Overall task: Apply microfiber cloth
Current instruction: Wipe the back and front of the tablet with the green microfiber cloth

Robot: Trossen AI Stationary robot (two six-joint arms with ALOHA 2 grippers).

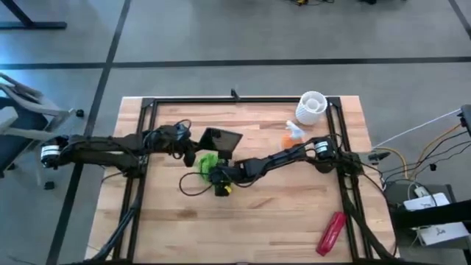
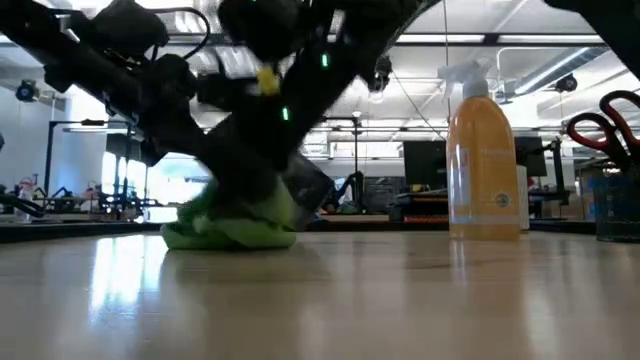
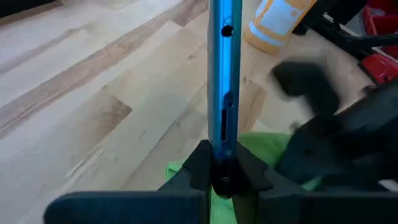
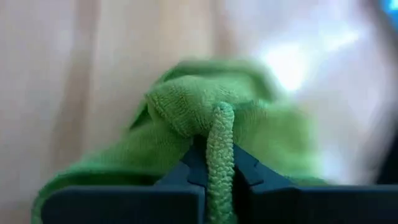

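The lime-green microfiber cloth (image 1: 207, 163) lies bunched at the table's middle, its underside on the wood (image 2: 230, 228). My right gripper (image 1: 215, 175) reaches in from the right and is shut on it. The dark flat device (image 1: 221, 139) stands tilted just beyond the cloth; in the left wrist view it shows edge-on as a blue strip (image 3: 224, 74). My left gripper (image 1: 191, 153) comes from the left and is shut on the device. My left gripper pinches the device's thin edge (image 3: 222, 163) between its two fingers, with the device standing on edge and running away from the fingers. Whether its lower part rests on the table or the cloth is hidden. My right gripper pinches a raised fold of the cloth (image 4: 219, 146) between its two fingers, slanting down from the table's right. The rest of the cloth (image 4: 186, 106) spreads bunched past the fingertips, and its bottom lies on the table.
An orange spray bottle (image 1: 293, 132) (image 2: 484, 160) and a white roll (image 1: 311, 107) stand at the far right. A red tool (image 1: 331, 232) lies near the right front corner. A black cable (image 1: 190, 188) loops above the wood near the cloth.
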